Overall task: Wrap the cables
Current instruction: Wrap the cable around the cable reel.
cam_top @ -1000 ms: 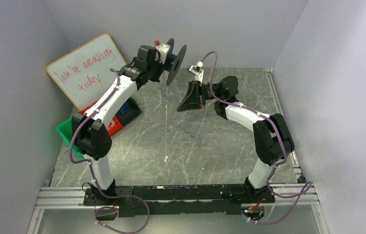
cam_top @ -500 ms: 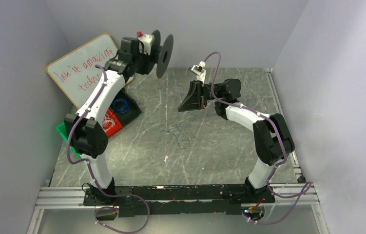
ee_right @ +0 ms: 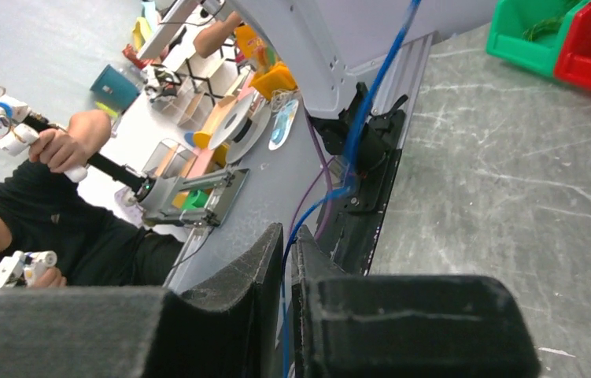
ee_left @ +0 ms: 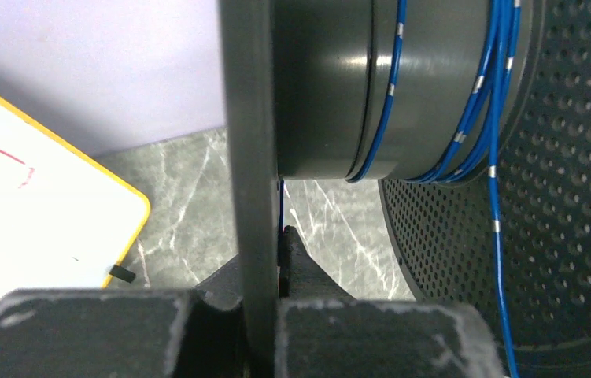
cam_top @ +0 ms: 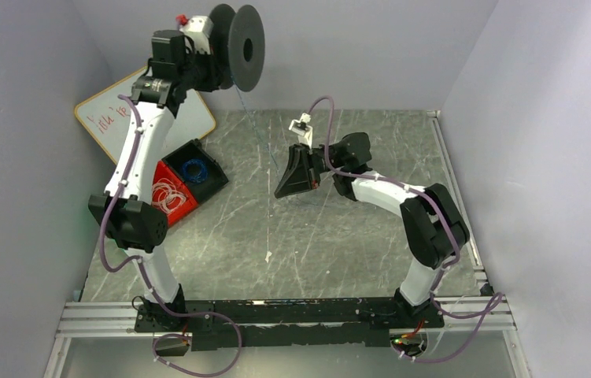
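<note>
A: Lifted the spool (cam_top: 241,47) higher and further left than a second ago; drew the loose blue wire (ee_right: 371,94) up off the table (cam_top: 339,236); now strung from the hub down to the right gripper (ee_right: 286,244).
B: Slack taken up, then; ready for winding?
A: Probably; only a few turns on the hub so far.
B: And the grips?
A: Right gripper pinched closed on the wire; left gripper (ee_left: 256,268) clamped on the spool's flange, with no gap showing.

L tool (cam_top: 215,53) high, R tool (cam_top: 282,191) low, prob. clamped.
</note>
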Controlling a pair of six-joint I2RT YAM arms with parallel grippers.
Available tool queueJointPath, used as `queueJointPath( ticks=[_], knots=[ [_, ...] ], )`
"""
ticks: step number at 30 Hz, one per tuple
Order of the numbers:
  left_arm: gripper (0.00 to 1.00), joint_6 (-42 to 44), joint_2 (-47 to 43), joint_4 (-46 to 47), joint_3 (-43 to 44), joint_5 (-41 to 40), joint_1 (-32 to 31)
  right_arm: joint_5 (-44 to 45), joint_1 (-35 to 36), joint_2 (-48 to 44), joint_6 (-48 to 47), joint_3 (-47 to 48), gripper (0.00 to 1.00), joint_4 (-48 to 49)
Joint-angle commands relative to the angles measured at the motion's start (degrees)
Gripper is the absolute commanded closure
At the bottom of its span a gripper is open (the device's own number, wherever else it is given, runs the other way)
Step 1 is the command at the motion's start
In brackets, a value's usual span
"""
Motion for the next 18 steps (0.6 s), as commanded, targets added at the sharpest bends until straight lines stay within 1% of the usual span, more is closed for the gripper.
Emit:
queueJointPath(
  ticks=[1,4,7,11,16,17,18],
  knots=[
    [0.98,-5.2,-1.1,5.6,6.9,3.2,2.7,-2.5,0.4,2.2,-3.6,0.6,0.87,-1.2],
    [0.98,-7.5,-1.6,5.7,8.2,4.8,3.9,-2.5,0.2,3.3,-4.3,0.7,0.88,-2.0],
    [0.98,-10.4,-2.4,6.0,7.9,7.4,4.9,-2.1,-0.3,4.5,-6.5,0.9,0.89,-5.0],
    [0.98,-13.0,-3.1,6.3,8.0,10.5,5.6,-1.2,-1.2,6.3,-12.2,1.4,0.91,-11.9],
    [0.98,-17.2,-4.1,7.4,6.0,16.6,5.8,0.6,-3.8,7.4,-18.1,2.1,0.98,-19.2],
    [0.98,-17.8,-4.2,7.8,5.2,18.0,5.8,1.5,-4.7,7.4,-20.2,2.4,0.99,-21.7],
    [0.98,-18.4,-4.3,8.6,4.0,19.5,5.8,2.7,-5.7,7.3,-22.9,3.0,1.00,-27.0]
  ],
)
